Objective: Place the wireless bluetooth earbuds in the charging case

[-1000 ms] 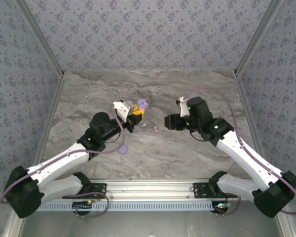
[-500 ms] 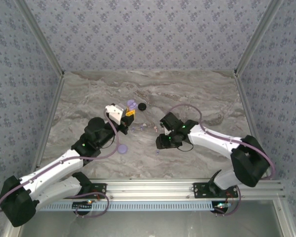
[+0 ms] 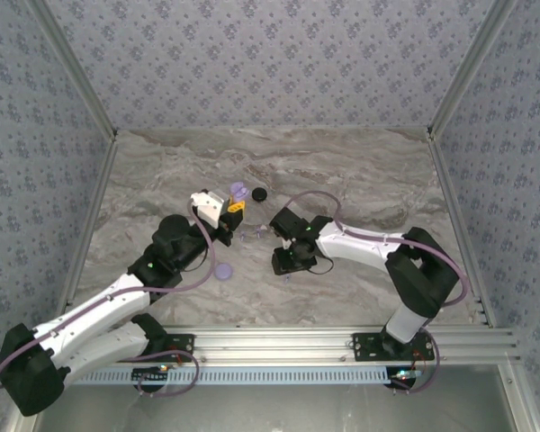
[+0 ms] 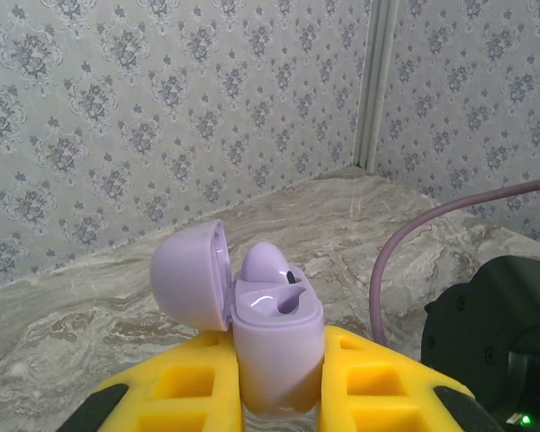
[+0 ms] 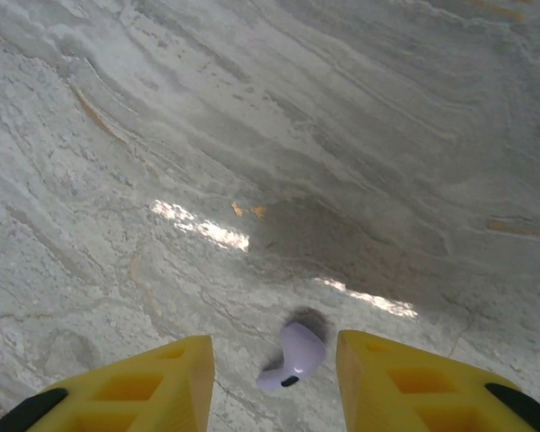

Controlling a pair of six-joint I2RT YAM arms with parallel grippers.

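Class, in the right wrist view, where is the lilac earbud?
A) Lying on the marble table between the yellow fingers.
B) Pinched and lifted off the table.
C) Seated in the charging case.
A: the lilac earbud lies flat on the table, in the gap between the right gripper's fingers.

Left claw (image 4: 279, 382) clamped tight, held level — right claw (image 5: 272, 360) aimed straight down, jaws apart, arm (image 3: 364, 241) folded sharply

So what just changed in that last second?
The right gripper swung in from the right and came down over a lilac earbud on the table, jaws open either side. The left gripper shifted slightly left, staying shut on the open lilac charging case.
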